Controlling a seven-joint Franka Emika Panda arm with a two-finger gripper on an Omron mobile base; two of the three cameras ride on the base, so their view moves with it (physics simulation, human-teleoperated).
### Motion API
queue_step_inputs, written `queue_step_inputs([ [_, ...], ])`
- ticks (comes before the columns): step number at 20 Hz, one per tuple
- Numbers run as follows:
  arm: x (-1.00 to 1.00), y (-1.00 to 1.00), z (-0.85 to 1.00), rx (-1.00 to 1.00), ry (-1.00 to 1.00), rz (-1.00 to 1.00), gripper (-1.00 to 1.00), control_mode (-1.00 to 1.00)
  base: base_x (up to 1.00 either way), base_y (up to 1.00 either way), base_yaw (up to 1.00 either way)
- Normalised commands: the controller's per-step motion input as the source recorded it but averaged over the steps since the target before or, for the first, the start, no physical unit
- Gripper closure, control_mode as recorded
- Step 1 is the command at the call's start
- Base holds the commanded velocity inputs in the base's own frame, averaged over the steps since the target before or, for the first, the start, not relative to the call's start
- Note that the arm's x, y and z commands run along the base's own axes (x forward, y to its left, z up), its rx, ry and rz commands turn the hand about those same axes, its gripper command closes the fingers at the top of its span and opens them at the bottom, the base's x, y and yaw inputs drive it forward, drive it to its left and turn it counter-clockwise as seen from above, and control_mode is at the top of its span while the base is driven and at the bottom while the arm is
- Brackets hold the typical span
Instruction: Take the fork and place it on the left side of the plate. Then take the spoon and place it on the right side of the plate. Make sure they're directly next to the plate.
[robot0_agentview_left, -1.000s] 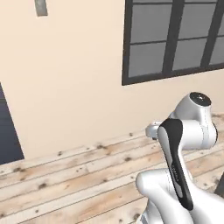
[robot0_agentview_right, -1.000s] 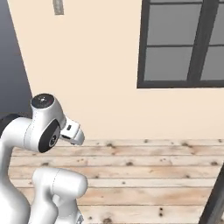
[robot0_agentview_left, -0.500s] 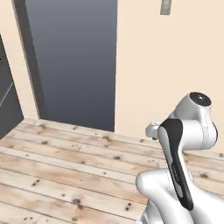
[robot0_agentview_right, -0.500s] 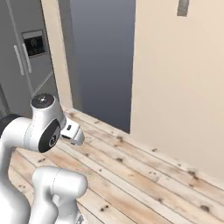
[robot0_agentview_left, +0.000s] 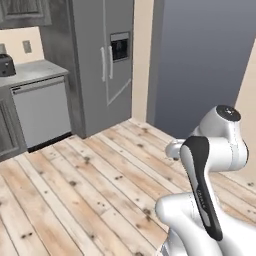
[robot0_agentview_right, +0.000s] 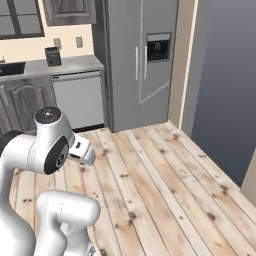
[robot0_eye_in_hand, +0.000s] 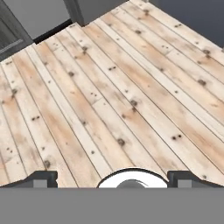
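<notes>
- While the arm (robot0_agentview_left: 210, 165) stays folded above the base, the gripper (robot0_eye_in_hand: 112, 178) hangs over bare wooden floor (robot0_eye_in_hand: 122, 96), its two dark fingertips (robot0_eye_in_hand: 41, 178) spread wide apart with nothing between them.
- A grey double-door refrigerator (robot0_agentview_right: 145, 55) stands ahead, beside a dishwasher (robot0_agentview_right: 80, 100) under a grey tabletop (robot0_agentview_right: 70, 65).
- A dark toaster (robot0_agentview_left: 6, 65) sits on that tabletop.
- Where the fork and plate are, I cannot tell.
</notes>
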Motion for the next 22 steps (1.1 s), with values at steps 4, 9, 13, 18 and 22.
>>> queue_step_inputs([
  [4, 0.00, 0.00, 0.00, 0.00, 0.00, 0.00, -1.00, 1.00, 0.90, 0.03, 0.16],
  [9, 0.00, 0.00, 0.00, 0.00, 0.00, 0.00, -1.00, 1.00, 0.94, 0.10, -0.02],
  [13, 0.00, 0.00, 0.00, 0.00, 0.00, 0.00, -1.00, 1.00, 0.94, 0.08, -0.03],
  [18, 0.00, 0.00, 0.00, 0.00, 0.00, 0.00, -1.00, 1.00, 0.93, 0.22, 0.01],
  [22, 0.00, 0.00, 0.00, 0.00, 0.00, 0.00, -1.00, 1.00, 0.86, 0.21, 0.18],
])
